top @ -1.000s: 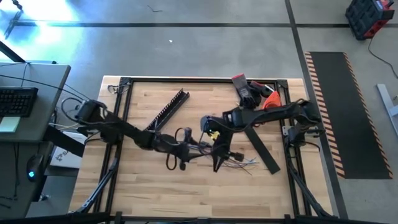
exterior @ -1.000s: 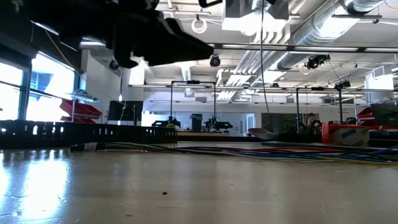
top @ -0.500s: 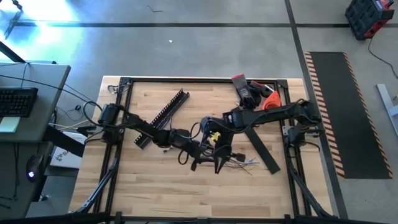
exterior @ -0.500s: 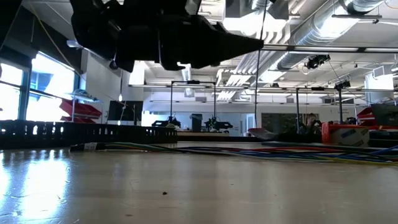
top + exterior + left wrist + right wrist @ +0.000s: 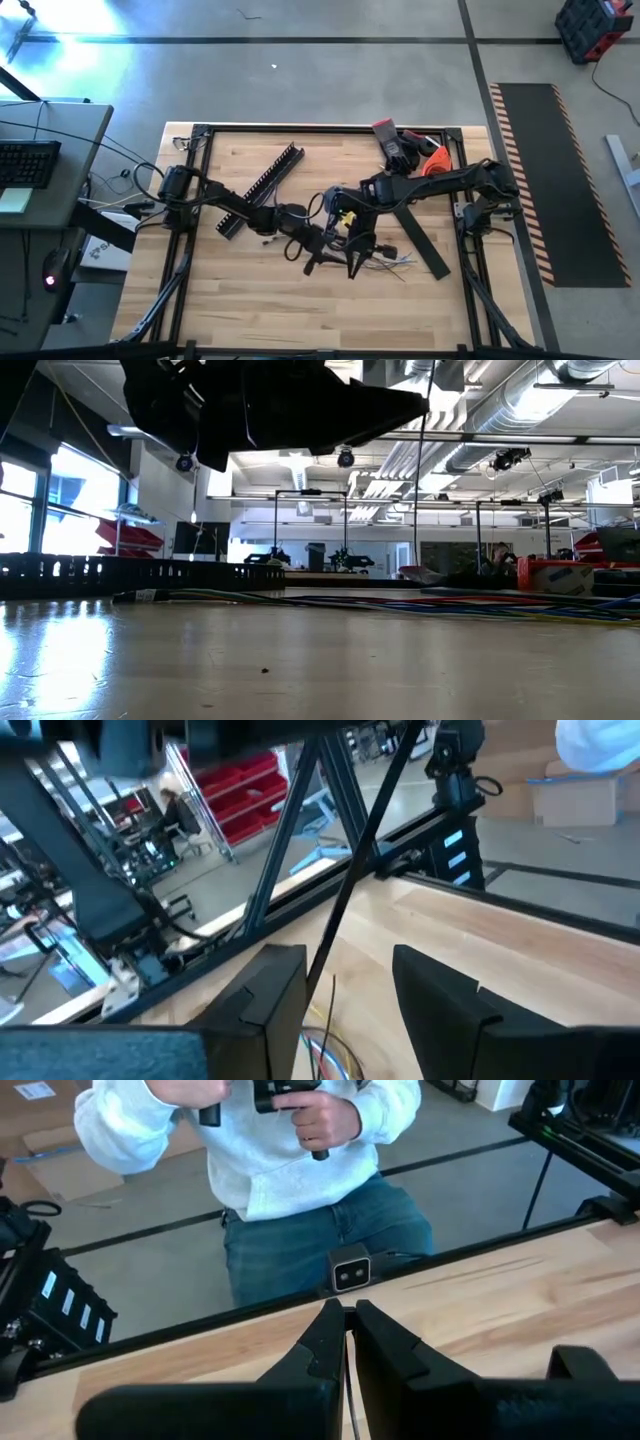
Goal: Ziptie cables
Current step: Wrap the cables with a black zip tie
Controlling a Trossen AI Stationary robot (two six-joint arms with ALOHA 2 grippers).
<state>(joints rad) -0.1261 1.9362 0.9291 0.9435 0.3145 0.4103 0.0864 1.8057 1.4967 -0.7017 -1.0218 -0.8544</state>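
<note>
The cables (image 5: 388, 260) lie loose on the wooden table, right of centre, with their thin ends fanned out. In the low view the cables (image 5: 420, 604) run flat along the tabletop. My left gripper (image 5: 322, 252) reaches level from the left and stands open just left of them. In its wrist view coloured wires (image 5: 322, 1055) and a thin dark strand (image 5: 335, 992) show between the fingers of my left gripper (image 5: 345, 1010). My right gripper (image 5: 354, 268) hangs beside it, over the cables' left end. In its own view my right gripper (image 5: 347, 1320) is shut. My left gripper's fingers (image 5: 270, 1010) are well above the wires. My right gripper is shut, slanting down toward the table's near edge. A thin pale line (image 5: 348, 1380) shows in the slit between its fingers; whether it is held I cannot tell.
A black slotted duct (image 5: 268, 178) lies slanted at the far left. A flat black strip (image 5: 420, 238) lies right of the cables, with red and orange tools (image 5: 405, 148) at the far right. A person (image 5: 280, 1150) holding hand controllers stands beyond the near edge.
My left gripper has gone toward the table's right edge, up to the right gripper and the cables, with its arm stretching out and its wrist turning. The right arm and the cables have kept still.
</note>
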